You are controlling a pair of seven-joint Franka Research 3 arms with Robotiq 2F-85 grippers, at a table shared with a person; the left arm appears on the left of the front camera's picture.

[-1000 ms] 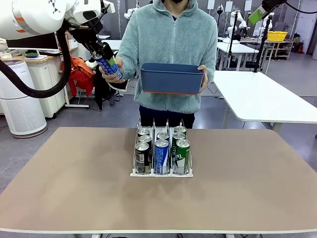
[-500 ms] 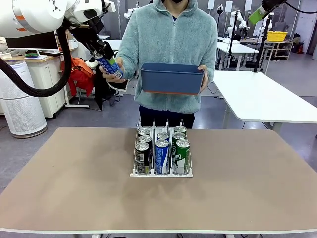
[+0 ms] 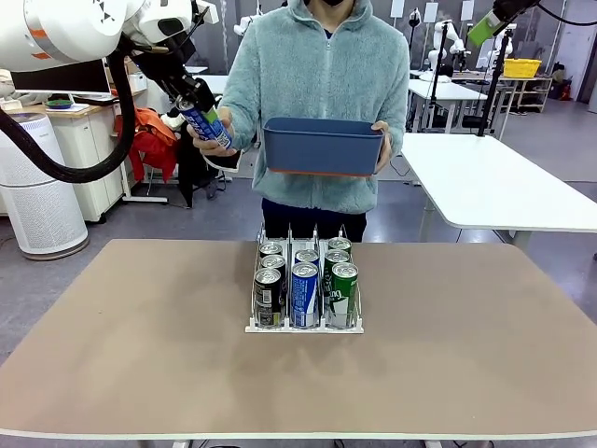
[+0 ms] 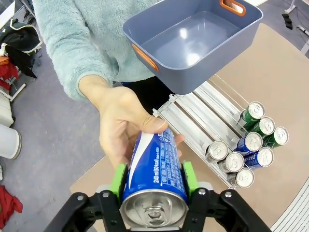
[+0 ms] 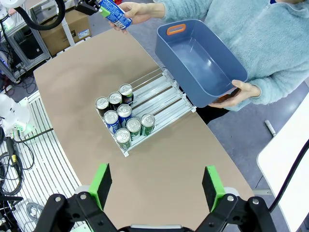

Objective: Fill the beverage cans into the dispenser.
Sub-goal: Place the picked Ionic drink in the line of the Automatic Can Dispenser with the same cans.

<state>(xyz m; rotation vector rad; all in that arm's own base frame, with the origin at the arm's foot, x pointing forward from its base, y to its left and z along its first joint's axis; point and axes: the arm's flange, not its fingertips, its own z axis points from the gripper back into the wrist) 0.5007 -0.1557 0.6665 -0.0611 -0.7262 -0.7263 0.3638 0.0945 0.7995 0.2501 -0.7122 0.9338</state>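
Blue can point(image 4: 154, 169) clamped between left tool point(image 4: 153, 181) pads, person's hand point(image 4: 123, 121) underneath

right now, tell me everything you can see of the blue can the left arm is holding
The blue can is a slim aluminium drink can with a silver pull-tab top and white lettering on the side. The left hand is shut on it near the top, green pads on either side. The person's hand cups its lower end. It is tilted, raised well above the table, beside the dark blue bin.
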